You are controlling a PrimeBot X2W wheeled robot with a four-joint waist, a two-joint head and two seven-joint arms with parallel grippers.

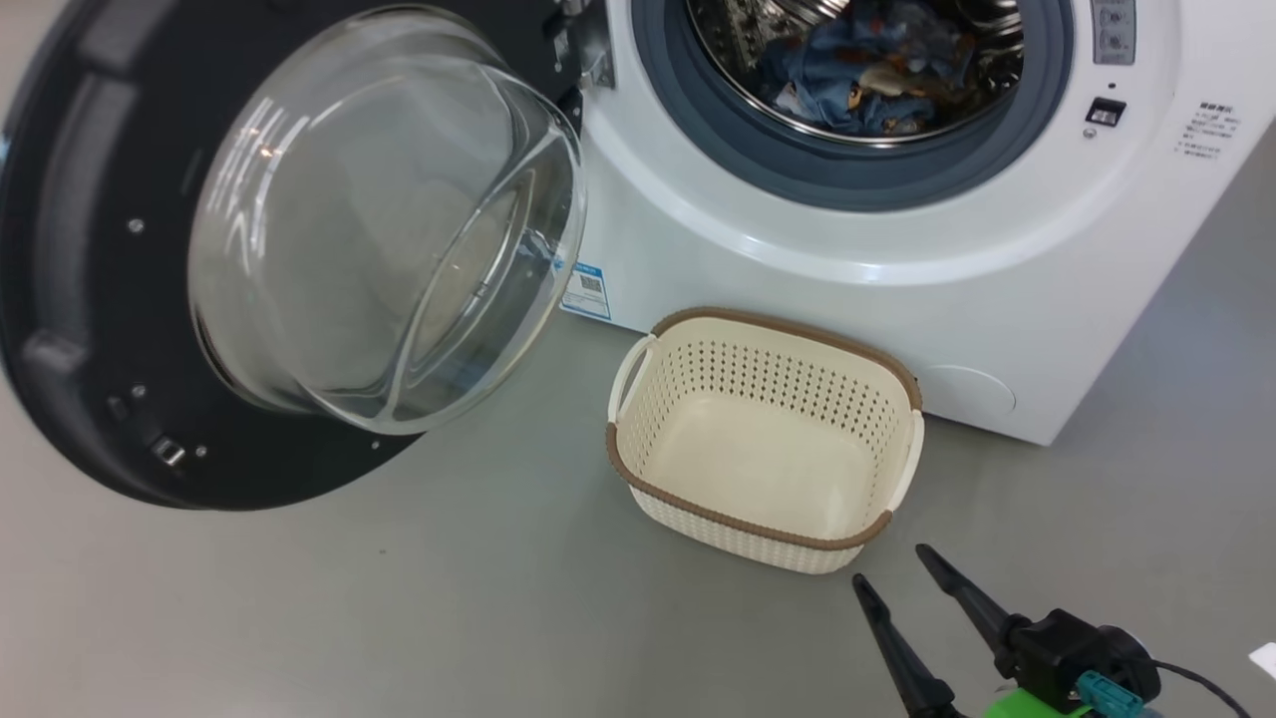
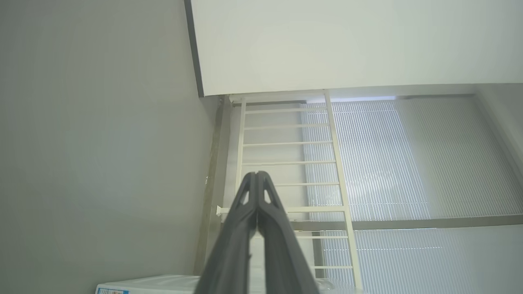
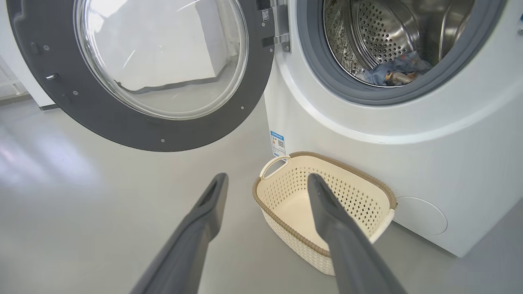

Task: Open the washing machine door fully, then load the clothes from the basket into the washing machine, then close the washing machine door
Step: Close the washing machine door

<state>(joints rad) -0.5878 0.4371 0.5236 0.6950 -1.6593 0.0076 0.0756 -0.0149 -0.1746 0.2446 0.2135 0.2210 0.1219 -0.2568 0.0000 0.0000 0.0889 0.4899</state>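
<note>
Right jaws gape empty near the basket (image 1: 768, 379) rim; left jaws pressed closed.

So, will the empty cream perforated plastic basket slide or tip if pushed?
Likely slides: the cream perforated plastic basket is empty, so probably light, and the grey floor looks smooth. Pushed near its top, it may tip instead.

Door (image 1: 379, 229) glass glossy, drum (image 3: 380, 36) perforated steel, basket (image 1: 758, 379) matt plastic, clothes (image 1: 857, 80) prob. cloth.
</note>
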